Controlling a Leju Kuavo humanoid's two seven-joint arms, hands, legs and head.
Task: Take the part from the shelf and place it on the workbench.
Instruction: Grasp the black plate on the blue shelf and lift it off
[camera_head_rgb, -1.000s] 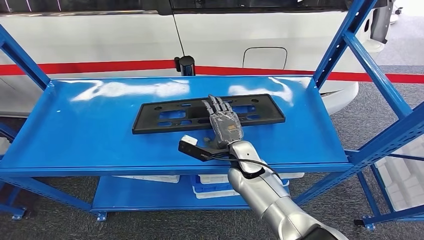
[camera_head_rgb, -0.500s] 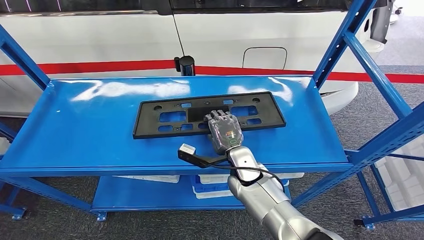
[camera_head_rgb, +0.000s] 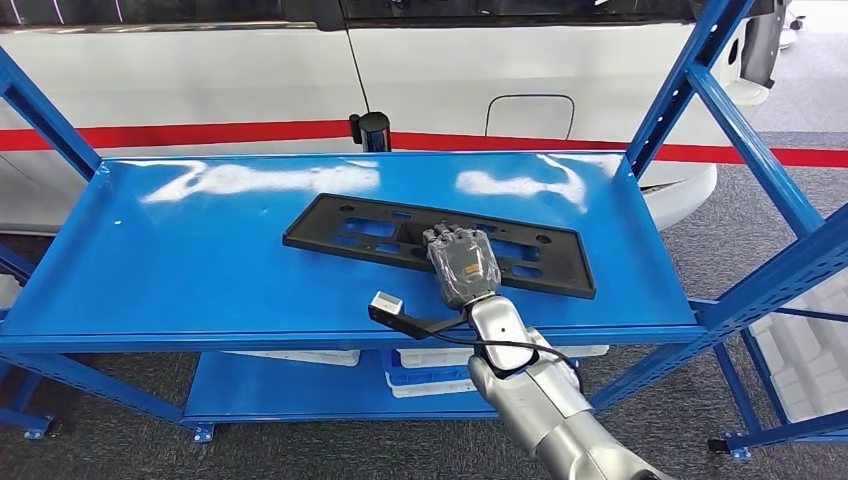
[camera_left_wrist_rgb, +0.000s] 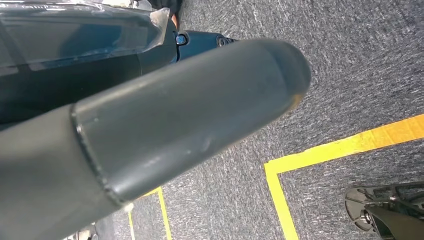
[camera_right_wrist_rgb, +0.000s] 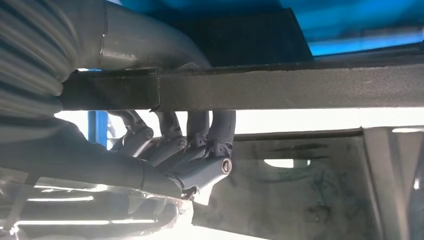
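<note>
Black flat plastic frame part (camera_head_rgb: 440, 244), pierced with cut-outs, now lies skewed across the glossy blue metal shelf (camera_head_rgb: 200, 260); a moment ago it sat square, so the right hand (camera_head_rgb: 461, 266) has dragged and turned it. Its fingers (camera_right_wrist_rgb: 200, 150) are curled round the part's near edge, grasping it. Likely the lift-off comes next. The left hand's state I cannot tell.
</note>
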